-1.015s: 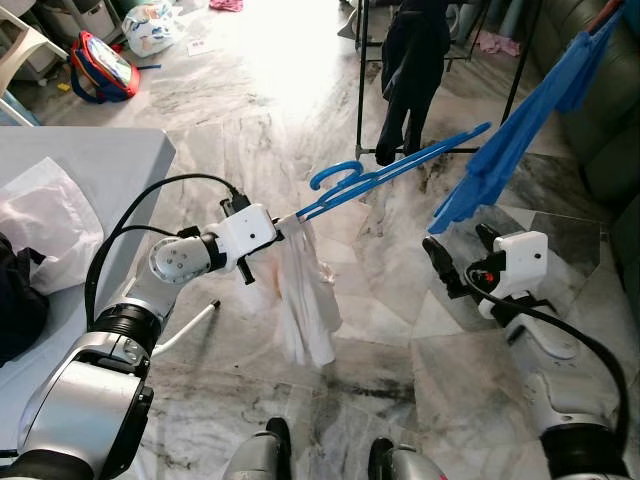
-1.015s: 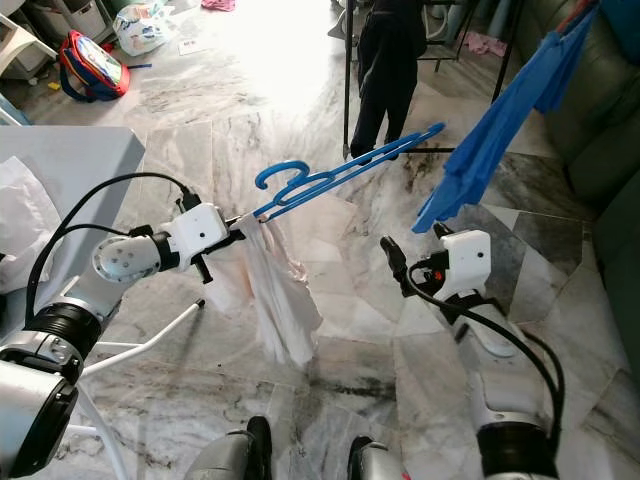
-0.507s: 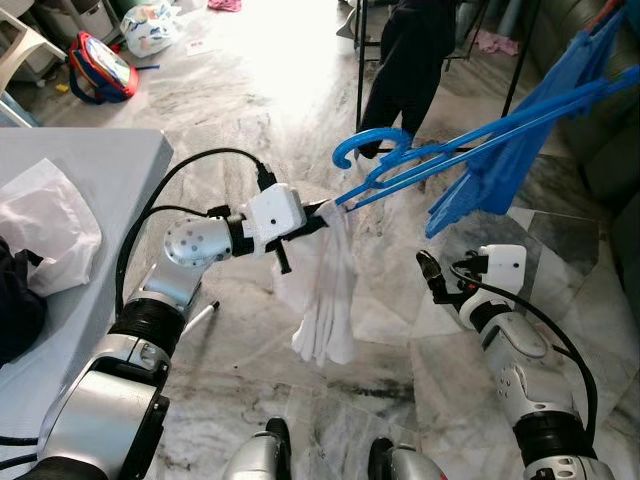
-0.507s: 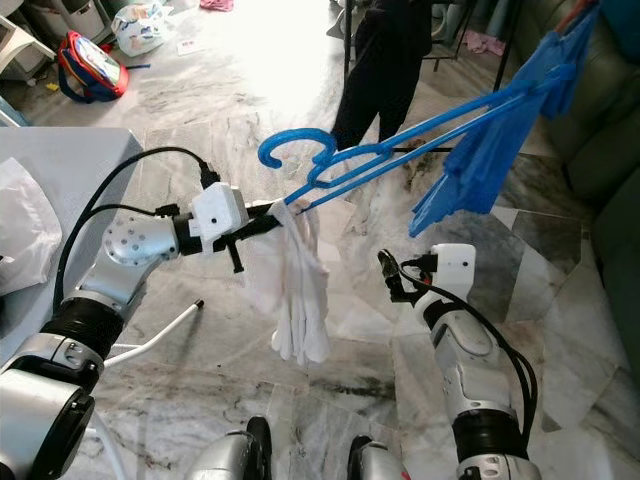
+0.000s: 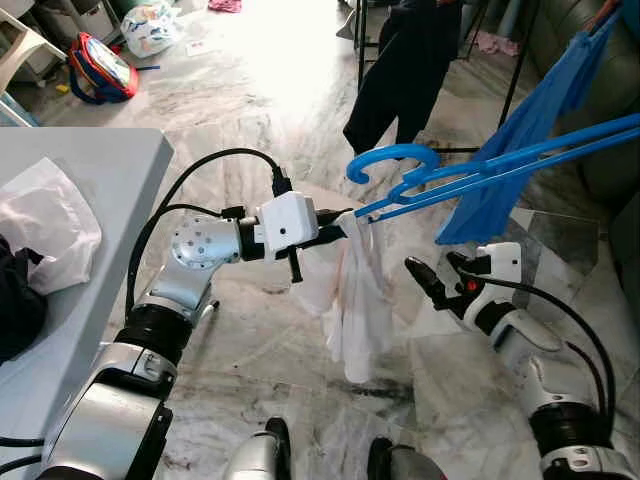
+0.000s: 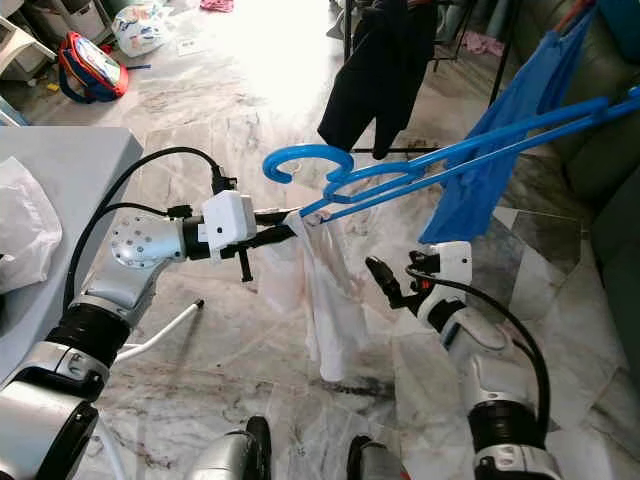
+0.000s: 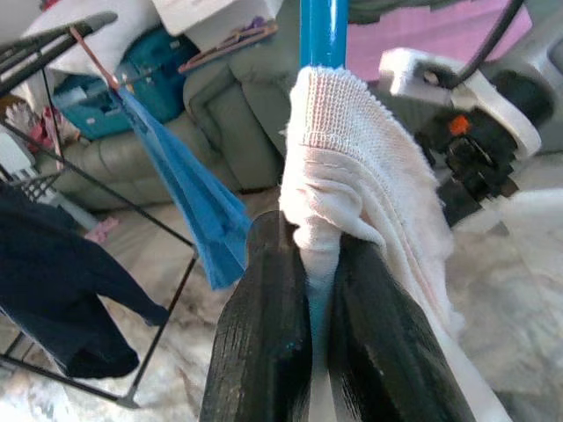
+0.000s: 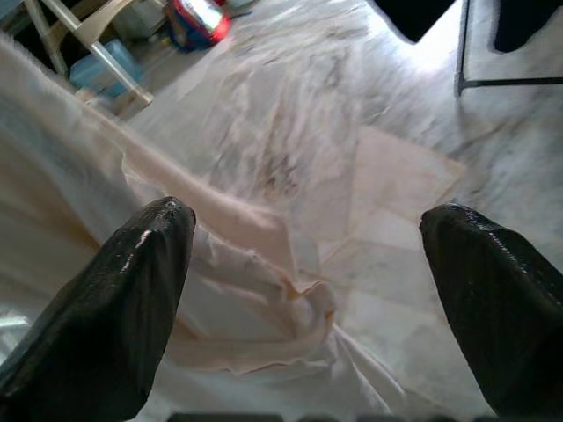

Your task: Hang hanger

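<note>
Marble floor (image 5: 250, 130), pale w/ grey veins, spans the room. Grey table (image 5: 90, 190) sits on robot's left w/ a crumpled white bag (image 5: 45, 215) and a dark cloth (image 5: 15, 300) on it. Dark sofa (image 5: 600, 110) runs along the far right. Black clothes rack (image 5: 362, 60) stands at the back w/ a dark garment (image 5: 400, 70) hanging off it; a blue garment (image 5: 520, 130) hangs further right. Red-blue backpack (image 5: 100, 68) and a white plastic bag (image 5: 150, 25) lie on the floor far left.

Blue hanger (image 5: 480, 170) is up in the air, centre-right, tilted, hook (image 5: 385, 160) curling toward the rack, long bars stretching off to the right edge. White garment (image 5: 360, 300) droops from its near end, bunched, hanging clear of the floor.

Left gripper (image 7: 308, 290) is reached forward at mid-frame; its two black fingers (image 7: 264, 334) are pressed together, pinching the hanger's end plus the white fabric wrapped over it. Right gripper (image 8: 308, 290) sits lower right, just beside the hanging white garment, pointing at it; fingers (image 8: 114, 290) spread wide, holding nothing.
</note>
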You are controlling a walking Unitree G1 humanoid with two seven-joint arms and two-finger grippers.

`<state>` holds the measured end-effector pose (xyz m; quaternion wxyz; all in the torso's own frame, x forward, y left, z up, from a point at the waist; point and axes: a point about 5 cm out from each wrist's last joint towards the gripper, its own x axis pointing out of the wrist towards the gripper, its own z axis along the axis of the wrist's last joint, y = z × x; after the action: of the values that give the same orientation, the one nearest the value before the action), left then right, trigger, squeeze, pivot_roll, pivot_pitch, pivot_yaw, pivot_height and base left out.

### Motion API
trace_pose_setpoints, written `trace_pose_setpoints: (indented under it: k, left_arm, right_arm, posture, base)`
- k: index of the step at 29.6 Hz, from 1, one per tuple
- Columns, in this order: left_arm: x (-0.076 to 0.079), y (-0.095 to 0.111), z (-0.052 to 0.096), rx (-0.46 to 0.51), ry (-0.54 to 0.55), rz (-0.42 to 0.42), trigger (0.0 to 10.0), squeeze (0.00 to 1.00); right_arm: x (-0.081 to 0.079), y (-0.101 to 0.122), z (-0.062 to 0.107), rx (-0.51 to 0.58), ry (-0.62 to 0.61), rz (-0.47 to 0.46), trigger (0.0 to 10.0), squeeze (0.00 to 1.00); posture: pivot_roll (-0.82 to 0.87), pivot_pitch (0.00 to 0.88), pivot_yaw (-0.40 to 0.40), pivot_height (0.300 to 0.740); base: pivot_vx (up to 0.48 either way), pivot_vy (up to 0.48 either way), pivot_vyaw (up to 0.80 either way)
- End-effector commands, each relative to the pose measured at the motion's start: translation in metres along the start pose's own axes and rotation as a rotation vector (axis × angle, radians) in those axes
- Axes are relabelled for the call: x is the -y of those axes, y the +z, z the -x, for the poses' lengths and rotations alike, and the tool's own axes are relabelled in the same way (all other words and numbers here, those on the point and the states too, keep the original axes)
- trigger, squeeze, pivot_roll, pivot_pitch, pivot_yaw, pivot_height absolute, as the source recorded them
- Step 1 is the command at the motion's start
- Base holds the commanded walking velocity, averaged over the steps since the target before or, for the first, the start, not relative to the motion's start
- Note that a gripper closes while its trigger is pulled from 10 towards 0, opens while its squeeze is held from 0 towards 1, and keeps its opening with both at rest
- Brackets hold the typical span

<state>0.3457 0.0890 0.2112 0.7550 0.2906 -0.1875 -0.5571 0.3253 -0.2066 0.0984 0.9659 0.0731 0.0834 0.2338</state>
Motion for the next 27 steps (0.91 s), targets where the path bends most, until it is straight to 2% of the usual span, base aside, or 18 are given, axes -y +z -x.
trace_pose_setpoints:
  k: [1,5,8,11,22,27]
  left_arm:
    - [0.0,0.007,-0.002,0.031,-0.017,-0.023,0.0,0.0]
    - [-0.005,0.025,-0.008,0.099,-0.022,-0.056,0.0,0.0]
    - [-0.006,0.027,-0.008,0.108,-0.021,-0.057,0.0,0.0]
    - [-0.007,0.039,-0.012,0.153,-0.029,-0.066,0.0,0.0]
    - [-0.004,0.056,-0.014,0.219,-0.058,-0.059,0.0,0.0]
    - [0.002,0.055,-0.015,0.217,-0.075,-0.051,0.0,0.0]
  right_arm:
    - [-0.001,-0.014,0.004,-0.058,0.017,-0.019,10.0,0.0]
    - [0.002,-0.032,0.01,-0.155,0.041,-0.031,10.0,0.0]
    - [0.002,-0.034,0.011,-0.164,0.046,-0.036,10.0,0.0]
    - [0.002,-0.046,0.011,-0.209,0.032,-0.033,10.0,0.0]
    - [0.007,-0.035,-0.002,-0.171,-0.019,-0.054,10.0,0.0]
    - [0.0,-0.024,-0.013,-0.109,0.013,-0.08,10.0,0.0]
  posture:
    - [0.03,0.27,0.021,0.74]
    - [0.04,0.274,0.021,0.74]
    - [0.04,0.274,0.022,0.74]
    - [0.04,0.276,0.025,0.74]
    - [0.05,0.278,0.027,0.74]
    - [0.05,0.28,0.026,0.74]
  base:
    - [0.0,0.0,0.0]
    - [0.0,0.0,0.0]
    - [0.0,0.0,0.0]
    - [0.0,0.0,0.0]
    - [0.0,0.0,0.0]
    - [0.0,0.0,0.0]
